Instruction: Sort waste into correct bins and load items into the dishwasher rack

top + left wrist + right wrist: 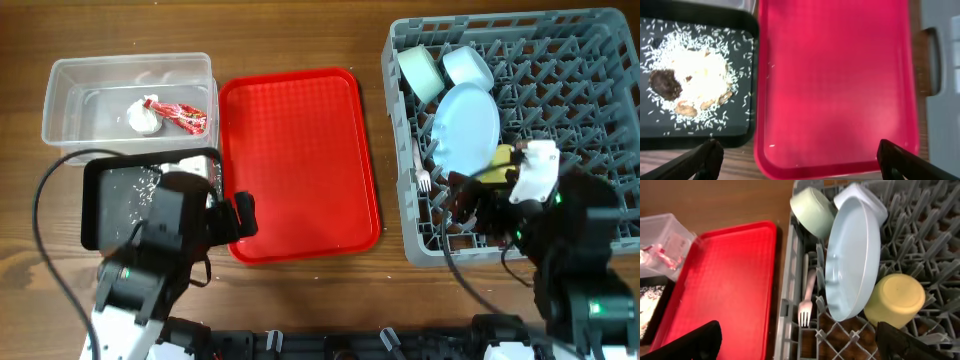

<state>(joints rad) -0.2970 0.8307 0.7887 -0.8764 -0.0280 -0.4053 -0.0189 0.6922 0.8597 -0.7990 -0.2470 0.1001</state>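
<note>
The grey dishwasher rack (pixel 590 60) holds the pale blue plate (pixel 466 128) on edge, the mint-green bowl (pixel 421 72), the pale blue bowl (pixel 468 66), the yellow cup (pixel 894 300) and the white fork (pixel 806 305). The clear tub (pixel 70 95) holds the red wrapper (pixel 185 117) and the tissue ball (pixel 142 117). The black tray (pixel 655 137) holds the rice scraps (pixel 692 80). My left gripper (pixel 800 160) is open and empty over the red serving tray's left edge. My right gripper (pixel 800 342) is open and empty over the rack, near the yellow cup. The spoon is not in view.
The flat red serving tray (pixel 295 160) lies between the bins and the rack, with a few rice grains on it. The rack's left wall (pixel 790 280) stands next to the tray's right edge.
</note>
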